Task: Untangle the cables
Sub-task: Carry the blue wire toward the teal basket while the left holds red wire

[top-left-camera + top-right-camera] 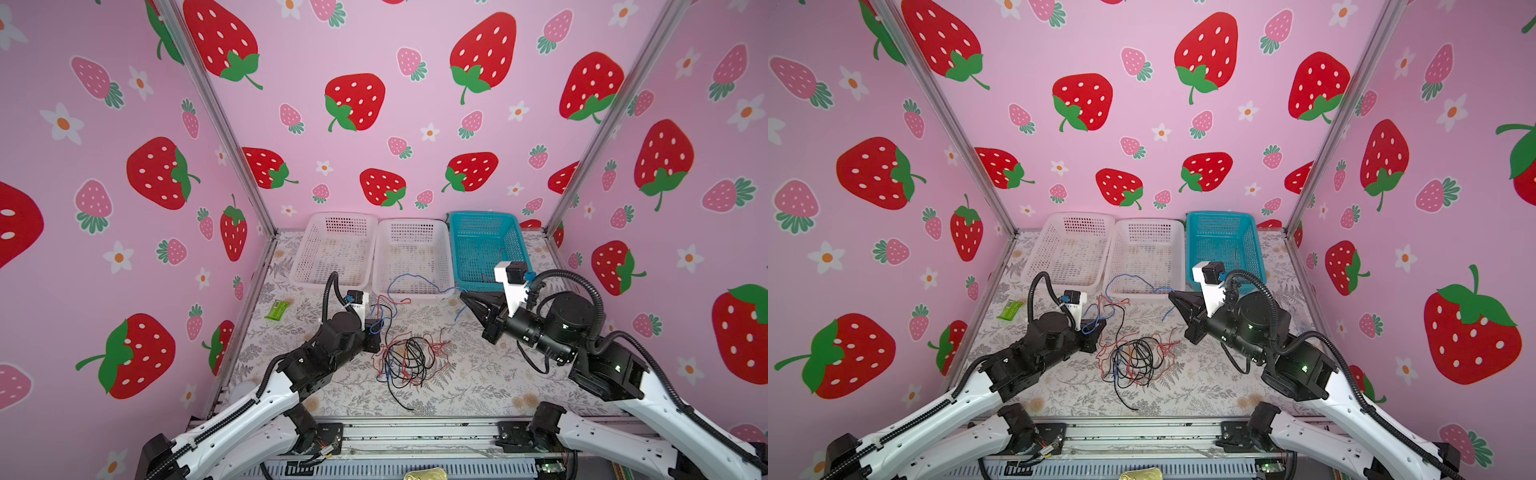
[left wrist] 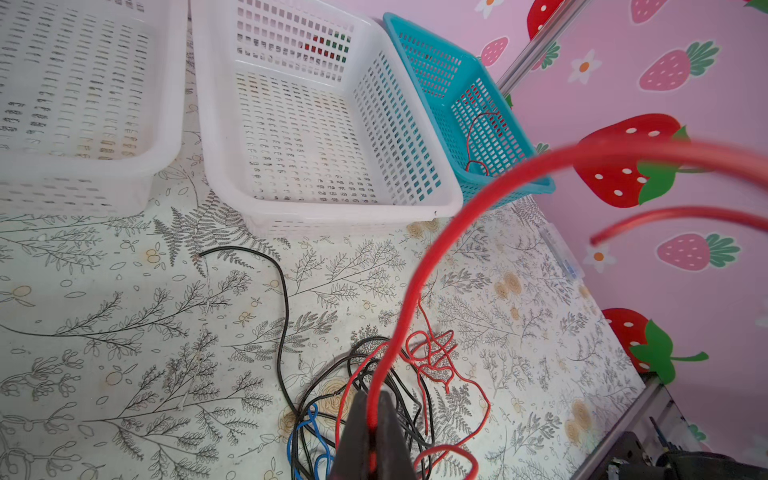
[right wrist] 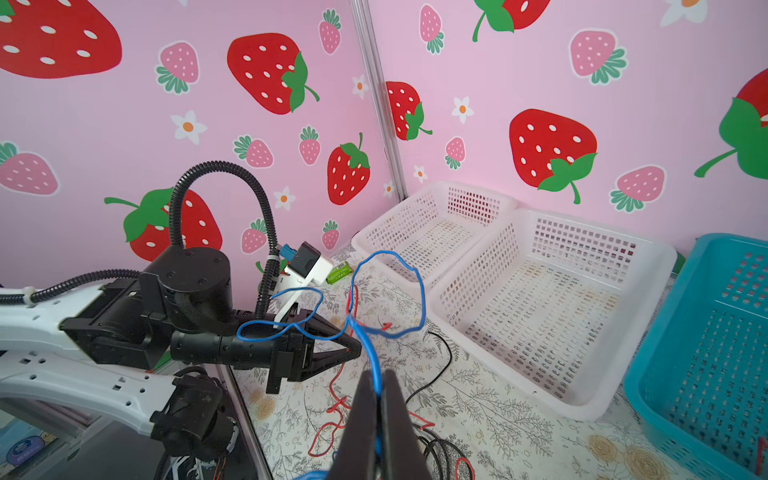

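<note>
A green packet [image 1: 277, 310] lies far left on the bench [image 1: 478, 382]. Your left end effector [image 2: 372, 401] is clamped shut on a red cable [image 2: 409, 291]. Mid-bench, between your arms, sits the tangle [image 1: 405, 359] of black, red and blue cables. Your right end effector [image 3: 377, 384] is pinched shut on a blue cable [image 3: 420, 291], whose loop crosses the left arm in the right wrist view. Three baskets line the back wall: a white basket [image 1: 345, 216], a second white basket [image 1: 411, 221], and a teal basket [image 1: 482, 214] holding one thin red wire [image 2: 471, 137].
</note>
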Available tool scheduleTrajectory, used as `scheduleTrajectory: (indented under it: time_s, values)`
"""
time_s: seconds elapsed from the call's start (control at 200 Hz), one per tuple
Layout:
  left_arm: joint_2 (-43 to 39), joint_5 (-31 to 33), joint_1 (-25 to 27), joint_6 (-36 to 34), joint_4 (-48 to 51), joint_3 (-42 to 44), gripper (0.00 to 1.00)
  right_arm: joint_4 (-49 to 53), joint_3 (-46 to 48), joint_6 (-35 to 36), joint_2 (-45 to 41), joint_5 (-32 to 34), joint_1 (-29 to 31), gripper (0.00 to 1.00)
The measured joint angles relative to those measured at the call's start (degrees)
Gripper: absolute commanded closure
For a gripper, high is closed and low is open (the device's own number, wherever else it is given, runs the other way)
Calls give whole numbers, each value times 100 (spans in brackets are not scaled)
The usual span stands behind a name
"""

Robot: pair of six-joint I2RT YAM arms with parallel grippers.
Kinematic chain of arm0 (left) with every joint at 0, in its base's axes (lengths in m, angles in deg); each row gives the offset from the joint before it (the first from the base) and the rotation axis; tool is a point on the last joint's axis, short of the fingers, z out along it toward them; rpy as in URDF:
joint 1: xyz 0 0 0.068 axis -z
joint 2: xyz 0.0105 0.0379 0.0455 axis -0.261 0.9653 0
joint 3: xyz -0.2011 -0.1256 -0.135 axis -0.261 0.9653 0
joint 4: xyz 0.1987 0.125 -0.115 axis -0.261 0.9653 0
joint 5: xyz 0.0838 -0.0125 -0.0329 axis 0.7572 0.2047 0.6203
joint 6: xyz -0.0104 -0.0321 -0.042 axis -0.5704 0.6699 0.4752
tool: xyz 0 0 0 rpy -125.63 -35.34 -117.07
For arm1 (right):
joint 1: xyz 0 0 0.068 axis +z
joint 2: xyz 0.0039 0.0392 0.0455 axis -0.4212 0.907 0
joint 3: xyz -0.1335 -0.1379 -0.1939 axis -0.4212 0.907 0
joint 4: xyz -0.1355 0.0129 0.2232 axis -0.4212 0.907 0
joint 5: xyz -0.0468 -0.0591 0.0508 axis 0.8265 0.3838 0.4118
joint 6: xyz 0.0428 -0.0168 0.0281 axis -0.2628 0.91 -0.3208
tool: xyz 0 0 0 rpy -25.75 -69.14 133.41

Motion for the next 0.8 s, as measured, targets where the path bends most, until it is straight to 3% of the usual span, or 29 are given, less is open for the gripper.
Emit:
scheduleTrajectory:
  time_s: [0.245,0.41,0.8]
  values:
    - [-96,-4,-55,-35,409,-380,100,337,17,-17,256,308,0,100]
    - [-94,42,-164,-122,756,-728,100,501,46,-9,-92,595,0,100]
    - [-11,-72,-846,-142,1456,-833,100,1051,-492,94,-232,1152,0,100]
